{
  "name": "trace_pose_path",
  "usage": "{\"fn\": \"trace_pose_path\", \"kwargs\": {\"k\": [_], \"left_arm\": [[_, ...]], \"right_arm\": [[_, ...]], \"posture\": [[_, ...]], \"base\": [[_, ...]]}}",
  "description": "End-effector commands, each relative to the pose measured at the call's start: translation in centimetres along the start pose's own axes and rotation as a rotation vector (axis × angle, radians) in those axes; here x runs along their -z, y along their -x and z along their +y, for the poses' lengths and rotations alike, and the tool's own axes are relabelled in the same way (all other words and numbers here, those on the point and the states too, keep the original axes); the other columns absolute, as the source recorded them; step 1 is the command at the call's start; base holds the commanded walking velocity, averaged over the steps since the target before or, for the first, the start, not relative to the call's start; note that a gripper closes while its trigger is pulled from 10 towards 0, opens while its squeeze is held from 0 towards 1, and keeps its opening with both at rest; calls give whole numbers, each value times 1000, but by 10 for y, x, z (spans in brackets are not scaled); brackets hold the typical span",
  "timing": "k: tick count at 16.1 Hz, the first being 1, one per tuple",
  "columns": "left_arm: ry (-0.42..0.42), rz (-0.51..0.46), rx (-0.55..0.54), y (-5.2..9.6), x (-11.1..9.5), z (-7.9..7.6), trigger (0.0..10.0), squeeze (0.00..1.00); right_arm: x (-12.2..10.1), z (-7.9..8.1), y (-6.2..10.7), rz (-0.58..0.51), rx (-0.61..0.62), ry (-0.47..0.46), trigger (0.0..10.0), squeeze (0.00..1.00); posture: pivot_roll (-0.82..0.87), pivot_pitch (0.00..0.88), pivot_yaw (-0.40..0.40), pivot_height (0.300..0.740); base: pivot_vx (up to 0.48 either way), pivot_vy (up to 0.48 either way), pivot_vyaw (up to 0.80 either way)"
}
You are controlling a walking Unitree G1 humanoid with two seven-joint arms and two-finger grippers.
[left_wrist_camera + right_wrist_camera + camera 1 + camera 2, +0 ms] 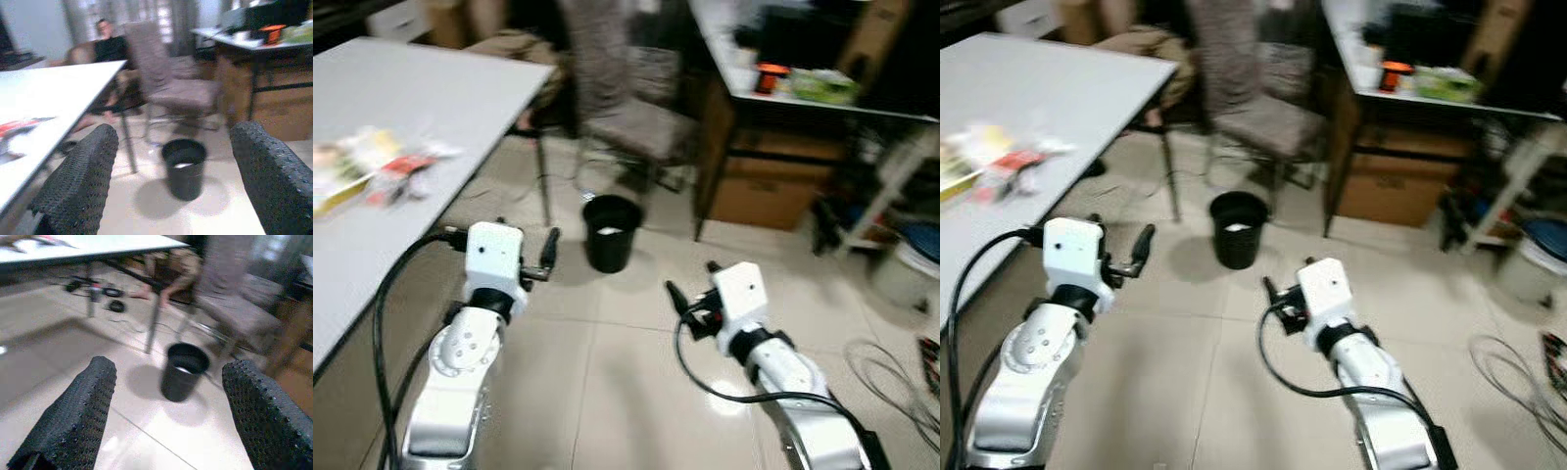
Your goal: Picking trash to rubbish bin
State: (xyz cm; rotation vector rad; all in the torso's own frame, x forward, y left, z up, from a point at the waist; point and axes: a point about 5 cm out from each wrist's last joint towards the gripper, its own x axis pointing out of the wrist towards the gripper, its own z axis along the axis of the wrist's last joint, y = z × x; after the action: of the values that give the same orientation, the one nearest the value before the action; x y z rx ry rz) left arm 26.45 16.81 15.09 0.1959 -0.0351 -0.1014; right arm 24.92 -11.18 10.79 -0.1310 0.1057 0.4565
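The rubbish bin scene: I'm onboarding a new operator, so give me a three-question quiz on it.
1. True or false: the black rubbish bin stands on the floor beside the white table.
2. Where does the trash lie? A) on the white table B) on the floor C) on the grey chair
3. Fill in: the left gripper and the right gripper both have their fingers ____, holding nothing.

Key: 1 true; 2 A; 3 open.

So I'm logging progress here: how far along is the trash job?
Barely started. Something pale already lies in the black bin on the floor. Nothing is in hand: left claw and right claw are open and empty. The wrappers are left on the white table.
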Motion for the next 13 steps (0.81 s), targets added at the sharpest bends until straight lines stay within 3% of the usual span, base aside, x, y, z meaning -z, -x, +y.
{"fn": "trace_pose_path", "kwargs": {"k": [1, 13], "left_arm": [[-26, -12, 16, -2, 0, 0, 10000, 0], [-25, 9, -52, -11, 3, 17, 10000, 0]], "right_arm": [[-4, -2, -3, -17, -18, 12, 10000, 0], [-5, 11, -4, -25, -143, 24, 10000, 0]], "posture": [[-113, 0, -58, 740], [-113, 0, -67, 740]], "base": [[322, 0, 650], [338, 0, 734]]}}
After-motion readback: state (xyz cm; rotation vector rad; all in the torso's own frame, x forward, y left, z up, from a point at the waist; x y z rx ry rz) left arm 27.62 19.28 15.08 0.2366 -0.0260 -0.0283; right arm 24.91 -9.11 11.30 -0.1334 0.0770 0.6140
